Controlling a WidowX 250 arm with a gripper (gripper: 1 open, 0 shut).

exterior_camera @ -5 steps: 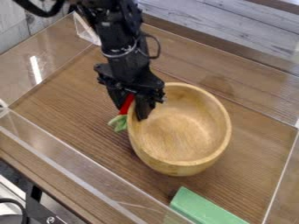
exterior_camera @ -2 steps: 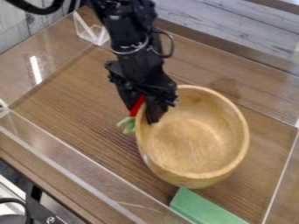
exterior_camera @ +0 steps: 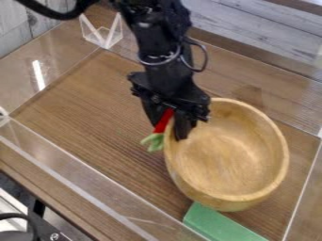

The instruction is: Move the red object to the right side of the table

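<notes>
While our tool (exterior_camera: 170, 112) grasps the red toy fruit (exterior_camera: 164, 120) beside the wooden bowl (exterior_camera: 229, 155), we see the green block (exterior_camera: 221, 223) near that bowl.

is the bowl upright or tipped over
Upright: the bowl's open side faces up, showing its bare inside

The black hand (exterior_camera: 170, 108) hides part of the red object (exterior_camera: 163, 120) — its fingertips are indistinct.
</notes>
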